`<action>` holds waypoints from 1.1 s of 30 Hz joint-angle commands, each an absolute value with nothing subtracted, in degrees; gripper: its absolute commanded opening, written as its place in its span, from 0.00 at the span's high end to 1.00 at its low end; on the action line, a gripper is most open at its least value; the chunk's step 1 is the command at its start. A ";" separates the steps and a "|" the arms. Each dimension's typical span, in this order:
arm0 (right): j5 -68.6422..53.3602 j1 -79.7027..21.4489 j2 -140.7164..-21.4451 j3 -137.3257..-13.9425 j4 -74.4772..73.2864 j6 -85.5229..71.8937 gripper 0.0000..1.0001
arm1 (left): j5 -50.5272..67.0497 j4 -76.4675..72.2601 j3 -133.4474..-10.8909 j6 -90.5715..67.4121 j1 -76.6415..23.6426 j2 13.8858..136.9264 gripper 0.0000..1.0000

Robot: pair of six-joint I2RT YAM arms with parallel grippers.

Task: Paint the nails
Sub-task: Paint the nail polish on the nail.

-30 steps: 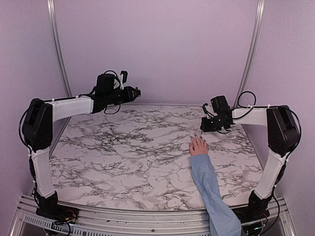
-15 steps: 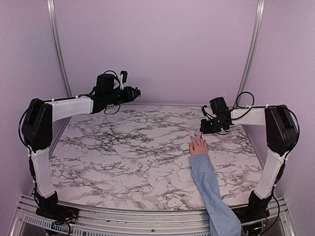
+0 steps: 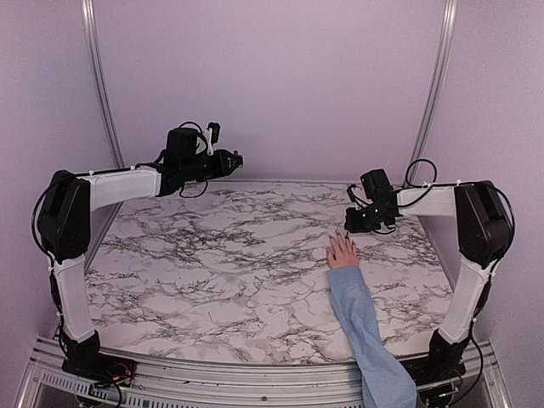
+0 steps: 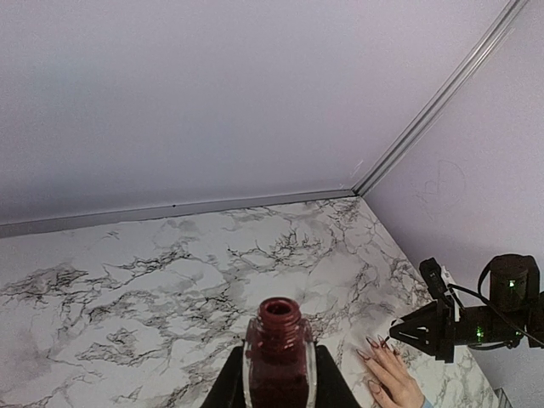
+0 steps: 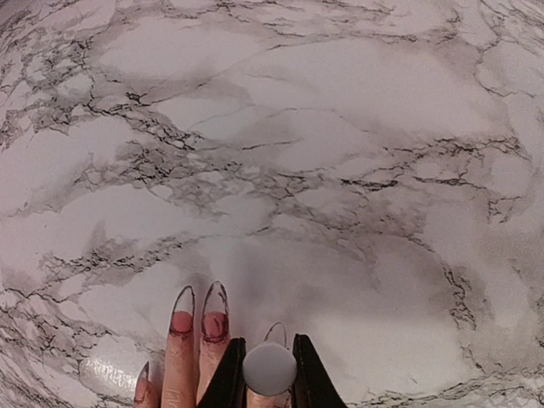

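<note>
**A:** Start at the left. What is the left gripper (image 4: 280, 384) doing?

**B:** It is pinching an open bottle (image 4: 280, 353) of dark red polish. The bottle is upright and raised, well to the left of the hand (image 3: 343, 252) and farther back.

**A:** And the nails (image 5: 199, 299)?

**B:** They are at the hand's far end, with the fingers lying flat on the marble table (image 3: 212, 263). The right wrist view shows two nails with red patches near the base and bare tips, so I'd call those partly coated. A third is mostly hidden, and I can't judge the small one leftmost.

**A:** The right gripper (image 5: 269, 375)?

**B:** It is clamped on a round grey cap (image 5: 269, 367), directly over the fingertips. I take the cap for the brush handle, and the thin dark brush shows below the gripper.

**A:** So how far along?

**B:** Midway, I'd guess. The tips need filling and the other nails are unconfirmed.

**A:** Room to move?

**B:** There is wide bare marble left of the hand. On its right the table edge and side wall (image 3: 501, 127) are near, so that side is tight for the right arm. The sleeve (image 3: 365, 331) runs from the hand to the near edge.
</note>
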State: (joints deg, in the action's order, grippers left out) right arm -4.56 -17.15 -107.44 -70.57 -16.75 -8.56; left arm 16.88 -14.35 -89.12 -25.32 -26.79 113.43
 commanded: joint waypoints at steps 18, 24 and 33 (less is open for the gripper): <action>-0.87 -17.97 -105.01 -71.29 -15.91 -7.88 1.00 | 17.24 -17.36 -90.09 -25.60 -26.55 111.97 1.00; -1.10 -18.45 -105.02 -71.41 -15.82 -7.19 1.00 | 17.25 -17.49 -89.89 -25.58 -26.54 111.97 1.00; -0.26 -19.14 -105.03 -71.87 -16.78 -4.84 1.00 | 17.32 -17.58 -89.82 -25.63 -26.54 111.98 1.00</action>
State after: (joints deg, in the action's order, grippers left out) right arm -1.63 -18.41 -106.89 -70.59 -16.75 -6.59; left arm 16.93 -14.48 -89.12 -25.54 -26.79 113.43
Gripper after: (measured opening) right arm 0.137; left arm 0.195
